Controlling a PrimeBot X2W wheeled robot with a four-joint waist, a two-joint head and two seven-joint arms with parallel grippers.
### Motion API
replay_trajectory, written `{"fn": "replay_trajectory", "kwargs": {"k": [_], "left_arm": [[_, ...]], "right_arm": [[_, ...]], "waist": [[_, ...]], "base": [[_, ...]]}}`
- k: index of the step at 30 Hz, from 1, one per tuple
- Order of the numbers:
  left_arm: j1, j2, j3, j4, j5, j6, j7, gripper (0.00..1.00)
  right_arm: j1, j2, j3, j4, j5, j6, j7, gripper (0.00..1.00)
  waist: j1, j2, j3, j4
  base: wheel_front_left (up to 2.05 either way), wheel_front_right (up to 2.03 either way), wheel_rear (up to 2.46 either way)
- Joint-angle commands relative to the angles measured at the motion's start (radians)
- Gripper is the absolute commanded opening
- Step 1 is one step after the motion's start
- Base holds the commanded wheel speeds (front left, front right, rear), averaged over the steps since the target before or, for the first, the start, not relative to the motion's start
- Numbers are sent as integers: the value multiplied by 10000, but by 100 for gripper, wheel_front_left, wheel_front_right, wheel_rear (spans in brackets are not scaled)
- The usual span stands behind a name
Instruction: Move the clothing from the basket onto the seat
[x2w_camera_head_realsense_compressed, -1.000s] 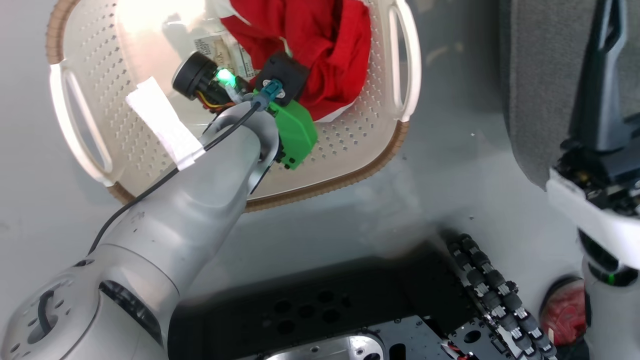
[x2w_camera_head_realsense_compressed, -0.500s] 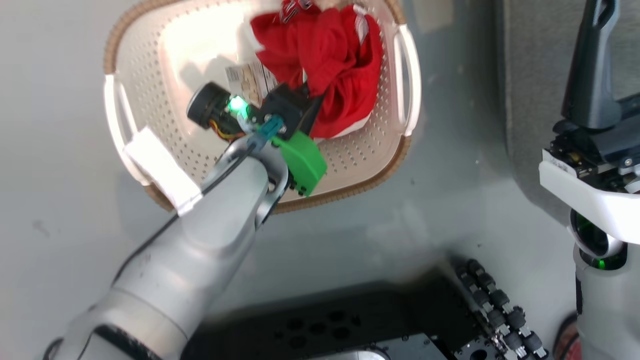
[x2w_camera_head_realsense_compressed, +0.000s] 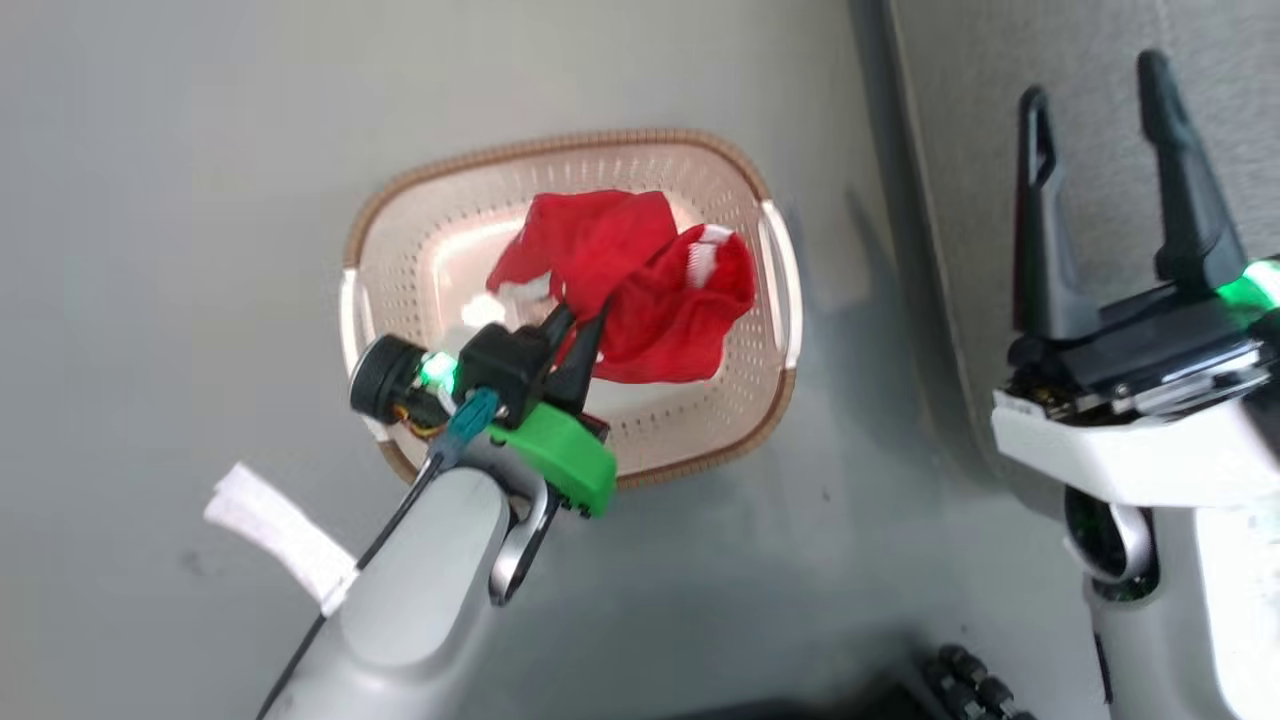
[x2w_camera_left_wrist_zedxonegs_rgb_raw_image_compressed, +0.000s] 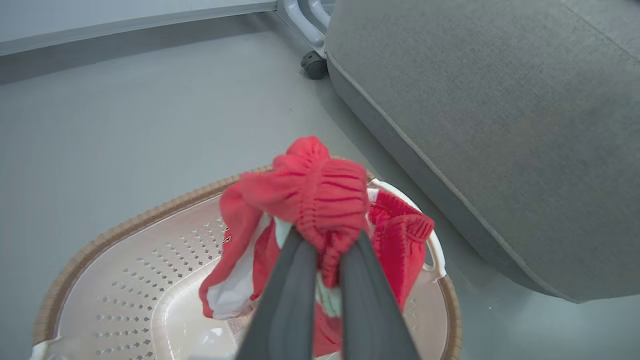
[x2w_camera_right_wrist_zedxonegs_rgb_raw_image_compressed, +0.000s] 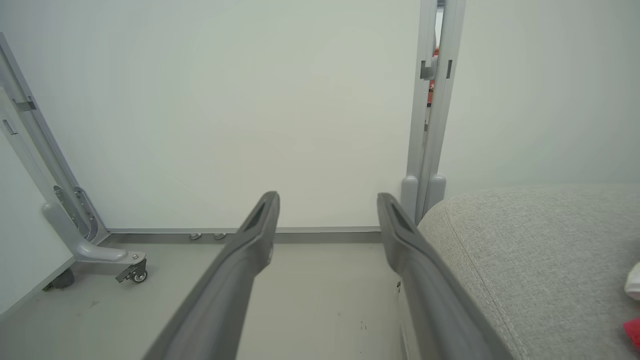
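The task is well under way. The clothing is over the basket, which stands on the floor just beside the seat. None of this red bundle has reached the grey cushion yet. In the right wrist view a small scrap of red and white lies at the far edge of the seat, too little of it in sight to name.

The left jaws are closed tight on a gathered fold of the clothing. The ribbed red cloth bunches above the tips, and the rest hangs down towards the basket. Whether the lowest folds are clear of its bottom cannot be told. What is left, by the look of it, is to carry the bundle across to the seat and let go.

The right jaws stand wide apart, hold nothing, and hang above the seat's near edge.
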Motion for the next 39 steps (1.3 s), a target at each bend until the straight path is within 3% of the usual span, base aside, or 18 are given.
{"fn": "replay_trajectory", "kwargs": {"k": [1, 10, 18, 29, 39], "left_arm": [[497, -12, 206, -244, 220, -17, -6, 0], [2138, -29, 1135, -2004, 916, -285, -6, 0], [2738, -27, 1385, -3204, 1089, -396, -6, 0], [2915, -23, 1294, -4355, 1061, -333, -6, 0], [2433, -24, 943, -4566, 864, -315, -6, 0]], "right_arm": [[303, -3, 77, 163, 19, -14, -49, 100], [1501, 64, 180, 721, 7, -14, -49, 100], [2430, 72, 504, 1111, 119, -14, -49, 100], [3181, 78, 721, 1442, 287, -14, -49, 100], [3022, -11, 1628, 1689, 258, -14, -49, 100]], "waist": [[0, 36, -2113, 225], [0, 36, -4156, 363], [0, 36, -5353, 291], [0, 36, -6109, 58], [0, 36, -5865, 57]], "base": [[0, 0, 0], [0, 0, 0], [0, 0, 0], [0, 0, 0], [0, 0, 0]]}}
